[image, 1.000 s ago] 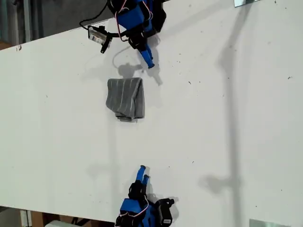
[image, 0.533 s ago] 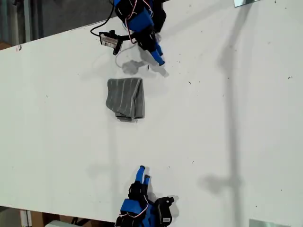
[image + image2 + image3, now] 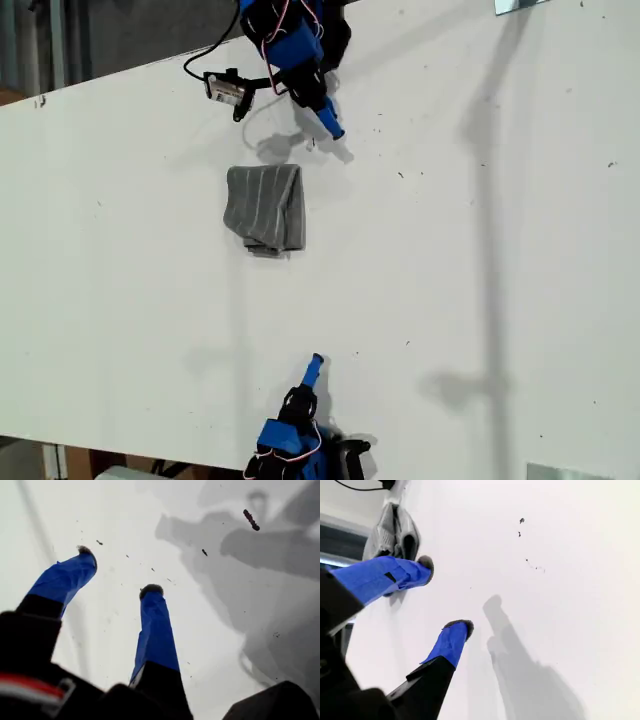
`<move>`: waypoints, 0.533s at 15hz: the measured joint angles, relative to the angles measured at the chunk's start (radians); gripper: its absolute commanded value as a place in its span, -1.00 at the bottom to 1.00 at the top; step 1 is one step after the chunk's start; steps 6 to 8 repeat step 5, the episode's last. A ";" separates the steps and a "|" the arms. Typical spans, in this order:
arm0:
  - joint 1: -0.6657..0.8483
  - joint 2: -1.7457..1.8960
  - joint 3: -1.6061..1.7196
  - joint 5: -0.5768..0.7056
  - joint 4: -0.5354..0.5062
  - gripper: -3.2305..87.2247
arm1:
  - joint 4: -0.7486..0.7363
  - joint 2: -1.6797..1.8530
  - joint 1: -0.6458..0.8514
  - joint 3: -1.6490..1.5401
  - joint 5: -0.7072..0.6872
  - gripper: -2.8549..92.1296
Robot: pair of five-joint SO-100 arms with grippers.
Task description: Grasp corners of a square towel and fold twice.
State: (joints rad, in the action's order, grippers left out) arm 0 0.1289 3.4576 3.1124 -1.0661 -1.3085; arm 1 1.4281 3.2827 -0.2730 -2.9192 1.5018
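towel partly behind my second hand, corners indistinguishable

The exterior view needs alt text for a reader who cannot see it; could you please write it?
A small grey striped towel, already folded into a compact bundle, lies on a white table, touched by neither arm. One blue robot hand hovers just beyond it near the view's top edge, and another points up from the view's bottom edge, well clear of the cloth.

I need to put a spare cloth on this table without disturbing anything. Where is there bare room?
The whole stretch toward the exterior view's right of the towel is bare white table, as is the strip on its left. The band between the towel and the arm at the top is tight. Both my first gripper and my second gripper hang open, empty.
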 measured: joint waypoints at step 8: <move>0.000 0.000 0.000 0.003 0.000 -0.51 | 0.000 0.000 0.006 0.000 0.000 -0.45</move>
